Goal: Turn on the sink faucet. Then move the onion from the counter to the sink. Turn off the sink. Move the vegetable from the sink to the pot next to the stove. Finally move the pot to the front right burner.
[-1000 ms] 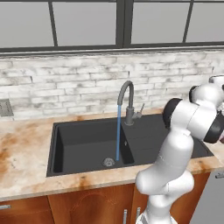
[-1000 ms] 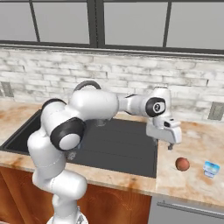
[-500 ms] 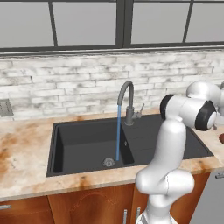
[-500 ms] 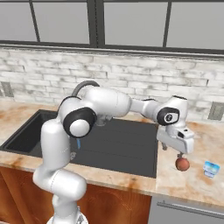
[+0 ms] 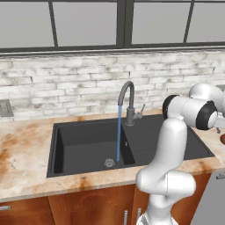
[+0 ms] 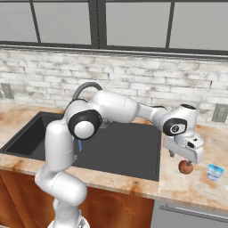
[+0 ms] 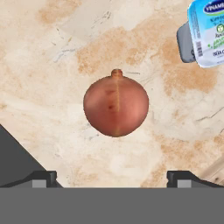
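Gripper (image 7: pixel 112 177) hangs spread wide, grasping nothing, above the onion (image 7: pixel 116 106); small blue-and-white tub (image 7: pixel 208 30) at two o'clock.

We count one onion (image 7: pixel 116 106), one small labelled blue-and-white container (image 7: pixel 206 31), one sink (image 5: pixel 83 143) with one drain (image 5: pixel 108 163), one sink faucet (image 5: pixel 128 102) discharging one water stream (image 5: pixel 119 134), and two wall outlets (image 6: pixel 219 113), one per counter (image 7: pixel 52 65) end.

onion (image 7: pixel 116 106): reddish-brown | counter (image 7: pixel 52 57): beige marble, rusty blotches | sink (image 5: pixel 88 140): matte black | faucet (image 5: pixel 127 101): dark grey | far-right tub (image 7: pixel 209 30): white-blue label
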